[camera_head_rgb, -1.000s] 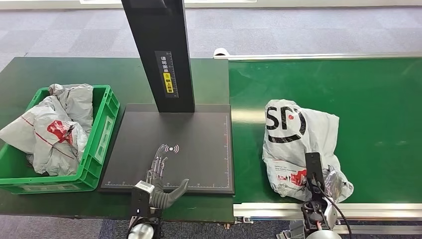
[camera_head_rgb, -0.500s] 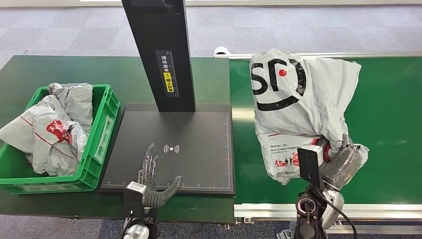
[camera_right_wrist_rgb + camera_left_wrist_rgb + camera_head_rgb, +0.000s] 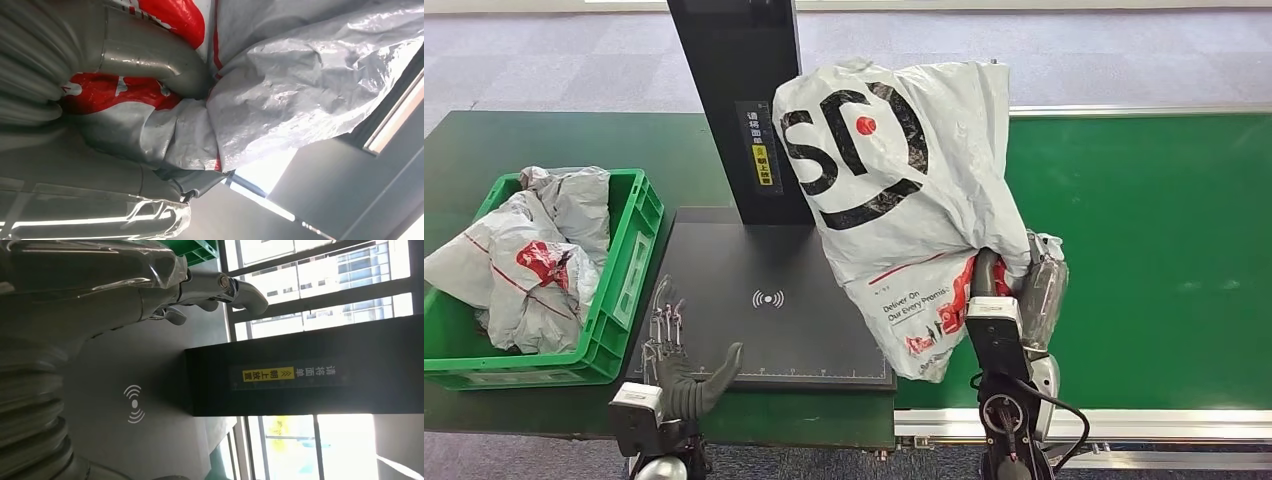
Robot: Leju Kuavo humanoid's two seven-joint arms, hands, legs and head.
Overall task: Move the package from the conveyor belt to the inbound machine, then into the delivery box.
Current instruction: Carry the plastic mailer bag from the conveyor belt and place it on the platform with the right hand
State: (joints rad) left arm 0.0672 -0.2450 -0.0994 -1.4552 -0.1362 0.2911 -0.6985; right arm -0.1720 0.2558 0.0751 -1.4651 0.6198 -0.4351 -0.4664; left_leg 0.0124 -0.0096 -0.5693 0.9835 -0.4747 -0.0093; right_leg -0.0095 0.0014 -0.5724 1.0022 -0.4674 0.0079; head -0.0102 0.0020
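A: What sort of load is the package (image 3: 894, 190)?

B: A soft grey plastic mailer with a black logo and red print. It sags and folds where it hangs, so it looks light and limp, with no stiff edge to rely on. The film is glossy, so it is probably slippery.

A: Where is it taken hold of?

B: At its lower right corner. The right hand (image 3: 1014, 290) is clamped on a bunched fold there; the right wrist view shows the thick thumb pressed into the crumpled plastic. Gathered film is likely the safest hold, since a flat face would slide.

A: And where is the package itself?

B: Held up in the air, off the conveyor belt (image 3: 1144, 200), hanging over the seam between the belt and the inbound machine (image 3: 764, 290). Its bulk stands above the hand and partly covers the machine's black column.

A: The right arm's pose?

B: It rises from the near edge, the wrist roughly upright, the hand beside the machine's right edge.

A: The left hand (image 3: 679, 365)?

B: Holding nothing, fingers apart and stretched forward over the near left corner of the plate, beside the delivery box (image 3: 634, 250), which already contains other mailers.
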